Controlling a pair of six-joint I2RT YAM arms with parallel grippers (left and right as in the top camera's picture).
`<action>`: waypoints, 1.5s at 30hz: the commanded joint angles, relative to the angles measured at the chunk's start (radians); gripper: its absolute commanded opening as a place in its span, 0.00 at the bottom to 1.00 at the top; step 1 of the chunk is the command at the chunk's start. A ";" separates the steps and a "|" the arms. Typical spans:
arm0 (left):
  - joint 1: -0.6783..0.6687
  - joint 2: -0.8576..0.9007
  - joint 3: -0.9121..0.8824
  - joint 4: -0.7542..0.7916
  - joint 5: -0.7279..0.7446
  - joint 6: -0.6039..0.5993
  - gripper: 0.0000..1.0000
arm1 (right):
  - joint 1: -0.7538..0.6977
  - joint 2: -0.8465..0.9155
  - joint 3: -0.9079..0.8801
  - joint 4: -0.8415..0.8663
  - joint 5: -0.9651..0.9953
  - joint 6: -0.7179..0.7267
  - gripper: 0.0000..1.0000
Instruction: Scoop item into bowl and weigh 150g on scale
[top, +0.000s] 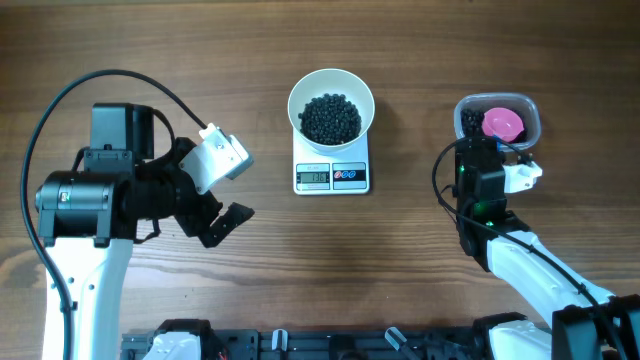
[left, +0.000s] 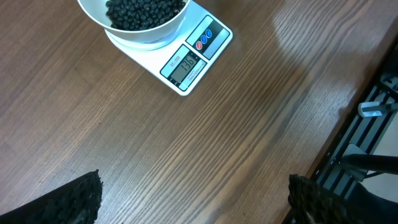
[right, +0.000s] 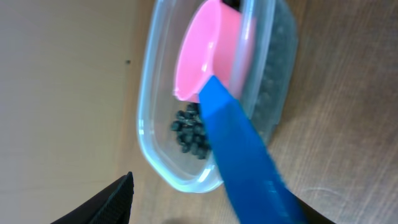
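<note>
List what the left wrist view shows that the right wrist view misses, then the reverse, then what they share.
Left wrist only: the round white bowl sitting on the white rectangular scale with its grey display and red and blue buttons. Right wrist only: the clear plastic tub holding the pink scoop with a blue handle. Both: tiny black beads, heaped in the bowl, a few in the tub; the wooden table; dark end effector fingertips at the bottom edge.
</note>
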 joint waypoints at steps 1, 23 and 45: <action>0.008 -0.009 0.017 0.002 0.009 0.016 1.00 | 0.002 -0.011 0.016 -0.041 0.019 0.016 0.65; 0.008 -0.009 0.017 0.002 0.009 0.016 1.00 | 0.002 -0.060 0.016 -0.052 0.159 -0.003 0.60; 0.008 -0.009 0.017 0.002 0.009 0.016 1.00 | 0.001 0.045 0.016 0.011 0.207 0.061 0.53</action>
